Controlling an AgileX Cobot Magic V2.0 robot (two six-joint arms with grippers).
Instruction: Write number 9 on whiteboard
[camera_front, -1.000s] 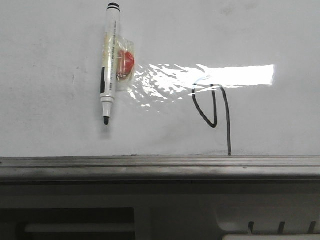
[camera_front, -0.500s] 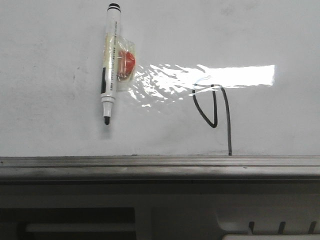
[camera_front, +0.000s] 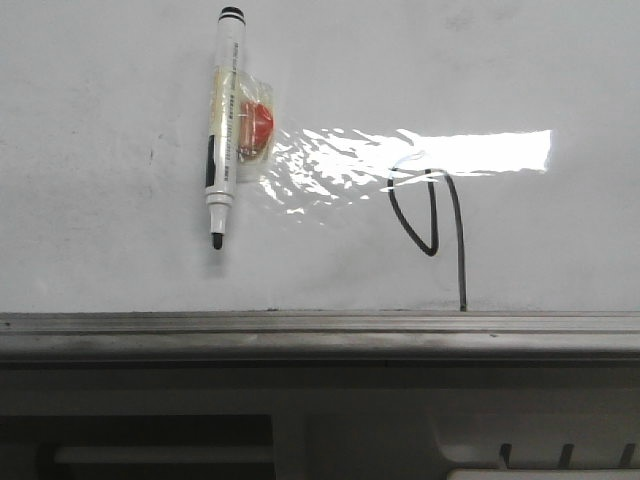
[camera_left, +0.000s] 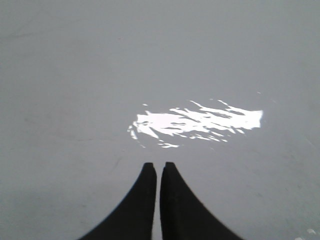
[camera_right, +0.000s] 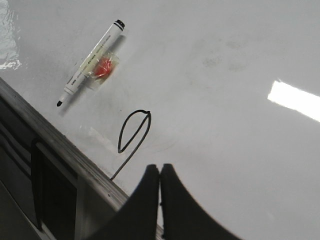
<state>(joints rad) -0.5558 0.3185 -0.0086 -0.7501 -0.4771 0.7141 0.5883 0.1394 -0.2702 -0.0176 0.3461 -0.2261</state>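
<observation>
Both grippers are away from the work: the left gripper (camera_left: 156, 166) has its fingers pressed together on nothing above bare board, and the right gripper (camera_right: 160, 168) has its fingers closed and empty too, above the rail (camera_right: 75, 155). We judge the writing step as finished. The 9 (camera_front: 432, 215) stands on the whiteboard (camera_front: 100, 260) as a thin black line, a narrow pointed loop with a long straight tail that runs down to the rail (camera_front: 320, 325), right of centre in the front view. The marker (camera_front: 223, 120) lies apart from it, to the left, uncapped, tip toward the rail, with a red piece (camera_front: 257, 122) fixed on its side under clear tape (we cannot tell what this piece is). For the next move we think little is needed, perhaps only to keep the arms clear of the wet line so it does not smear.

The board is glossy, with faint grey smudges and a strong wrinkled glare from a lamp across its middle, which partly hides the top of the loop. Below the rail we see only dark parts of the robot base.
</observation>
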